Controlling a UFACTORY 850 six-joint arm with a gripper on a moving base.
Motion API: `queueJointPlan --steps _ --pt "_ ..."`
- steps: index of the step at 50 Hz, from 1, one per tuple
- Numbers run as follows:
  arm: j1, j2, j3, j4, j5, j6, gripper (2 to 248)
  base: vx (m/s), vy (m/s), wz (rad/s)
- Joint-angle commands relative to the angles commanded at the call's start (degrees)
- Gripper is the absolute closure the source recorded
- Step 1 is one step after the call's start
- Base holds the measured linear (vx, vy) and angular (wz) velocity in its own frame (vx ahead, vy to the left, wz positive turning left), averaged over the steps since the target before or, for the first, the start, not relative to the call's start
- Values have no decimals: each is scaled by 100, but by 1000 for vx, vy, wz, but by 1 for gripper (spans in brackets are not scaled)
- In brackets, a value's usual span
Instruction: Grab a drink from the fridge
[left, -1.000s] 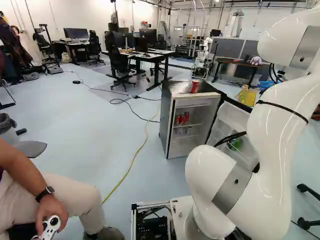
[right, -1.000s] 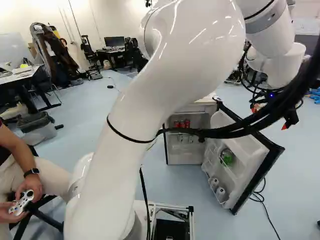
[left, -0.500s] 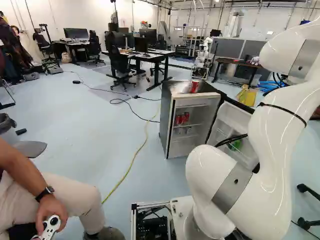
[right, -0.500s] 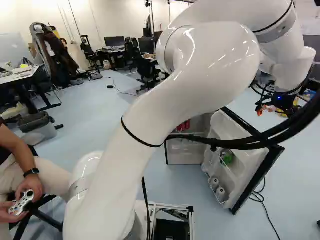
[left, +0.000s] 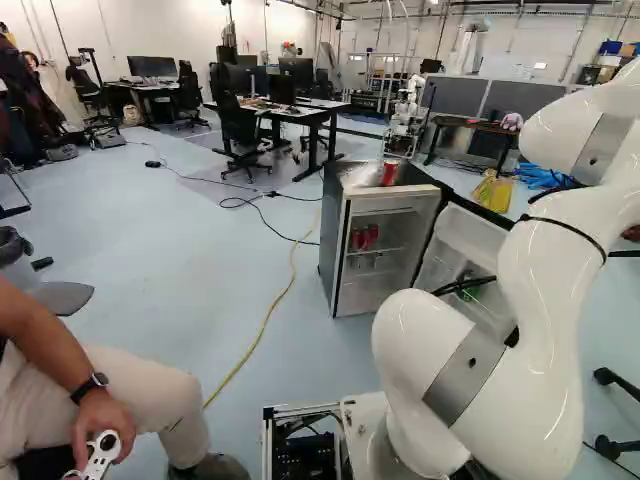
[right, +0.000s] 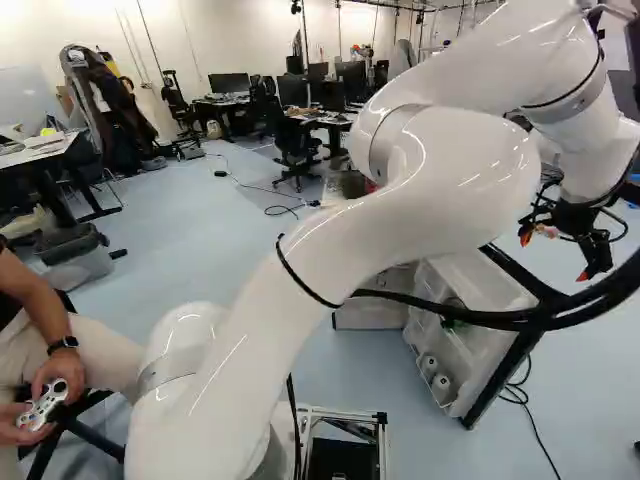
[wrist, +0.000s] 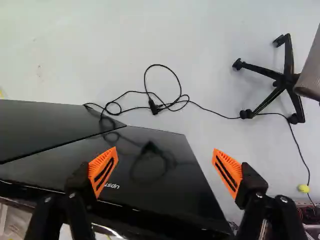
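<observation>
Inside the fridge (left: 333, 240), red cans (left: 372, 236) stand upright, long axes vertical, the jaws spread wide.

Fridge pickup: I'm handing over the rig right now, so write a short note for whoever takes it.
Claw: open, empty, out by the open fridge door; the wrist view shows a glossy dark panel below it, probably the door's outer face.
Drinks: red cans on a shelf inside the fridge; pale cans low in the door; another red can on top.
Done: door open.
Left: bring the claw round the door, grip a can, lift it out. Judgement: the door could get in the way.
</observation>
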Motion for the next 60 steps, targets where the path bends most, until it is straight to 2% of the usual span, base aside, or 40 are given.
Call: queueJointPlan --steps 13,60 --pt "-29 -222 -261 0 -232 0 3 0 0 0" --pt "-32 -237 -281 0 -1131 0 3 0 0 0"
